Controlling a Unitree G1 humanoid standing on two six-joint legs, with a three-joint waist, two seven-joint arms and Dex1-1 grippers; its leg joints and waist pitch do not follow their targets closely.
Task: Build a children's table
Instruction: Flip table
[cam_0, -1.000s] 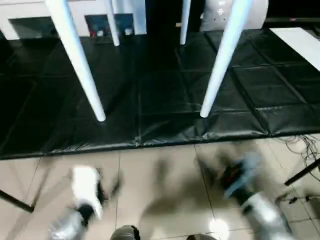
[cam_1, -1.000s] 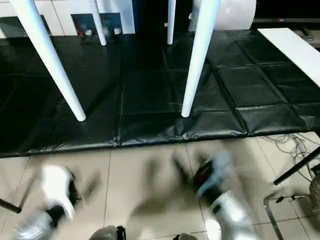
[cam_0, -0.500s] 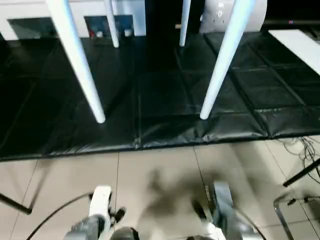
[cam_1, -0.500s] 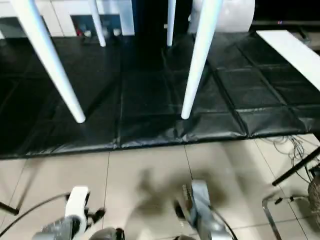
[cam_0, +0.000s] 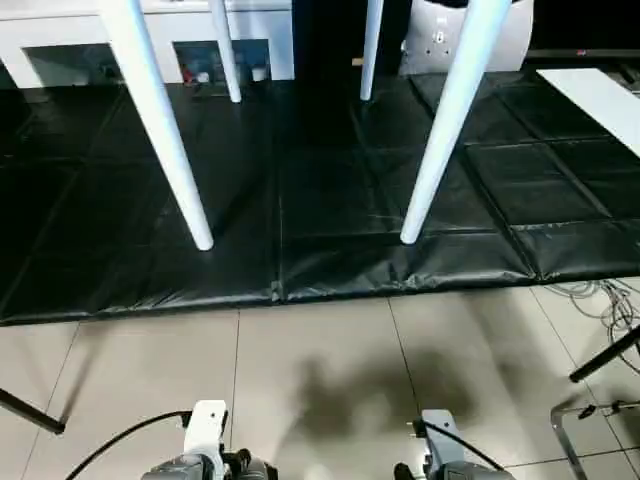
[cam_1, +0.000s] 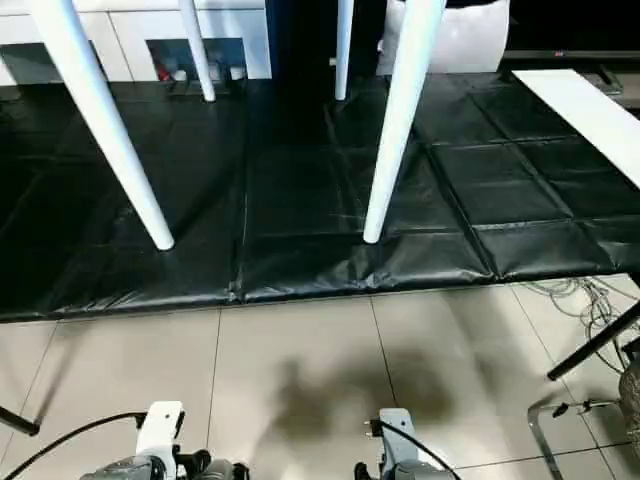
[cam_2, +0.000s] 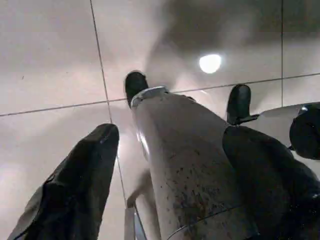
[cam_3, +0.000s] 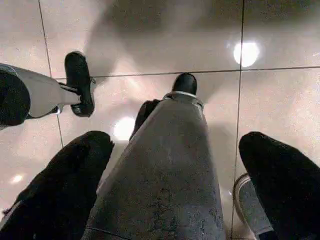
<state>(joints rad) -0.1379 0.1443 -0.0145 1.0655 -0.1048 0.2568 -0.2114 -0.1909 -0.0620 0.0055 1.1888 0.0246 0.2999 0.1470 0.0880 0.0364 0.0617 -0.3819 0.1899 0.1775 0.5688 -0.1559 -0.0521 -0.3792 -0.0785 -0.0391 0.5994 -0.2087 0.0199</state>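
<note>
The children's table stands upright on the black mat (cam_0: 320, 200), with its tabletop out of view above. Its two near white legs (cam_0: 160, 130) (cam_0: 445, 120) slant down to the mat, and two far legs (cam_0: 225, 55) (cam_0: 370, 50) stand behind them. My left arm (cam_0: 205, 445) and right arm (cam_0: 440, 455) hang low at the near edge, well short of the table. In the left wrist view my left gripper (cam_2: 170, 170) is open, pointing down at my own leg and foot. My right gripper (cam_3: 172, 175) is also open over the tiles, holding nothing.
White cabinets (cam_0: 60, 50) with dark openings line the back wall. A white board (cam_0: 600, 95) lies on the mat at the right. Cables (cam_0: 610, 300) and a black stand leg (cam_0: 605, 355) sit on the tiled floor (cam_0: 320, 360) at the right.
Both arms have dropped from in front of me to the bottom edge of the head views. The table has not moved.
</note>
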